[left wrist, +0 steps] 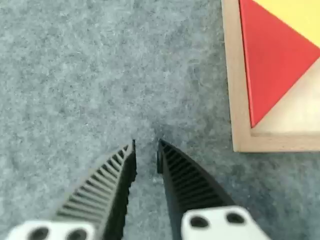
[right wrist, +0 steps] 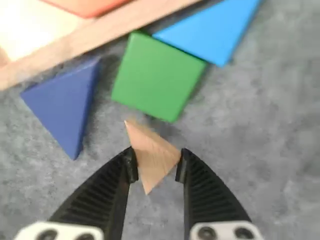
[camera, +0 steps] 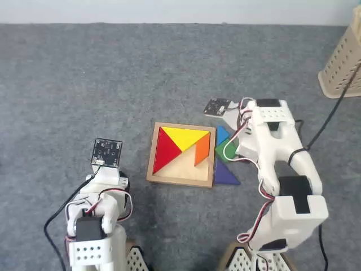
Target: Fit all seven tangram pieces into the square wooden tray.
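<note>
Pinches wooden triangle in right gripper beside green square; holds left gripper nearly closed, empty, beside tray.

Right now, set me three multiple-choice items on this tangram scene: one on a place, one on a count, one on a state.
1. Where is the green piece?
A. In the tray
B. On the carpet, just outside the tray
C. Stacked on a pink piece

2. How many pieces lie in the tray?
A. Three
B. Five
C. Seven

3. What state is the right gripper in?
A. Wide open, holding nothing
B. Shut on the wooden triangle
C. Shut on the green piece

Answers:
1 B: the green piece lies beyond the tray's rim.
2 A: the red triangle, yellow triangle and orange piece are inside.
3 B: both fingers press the wooden triangle's sides.
</note>
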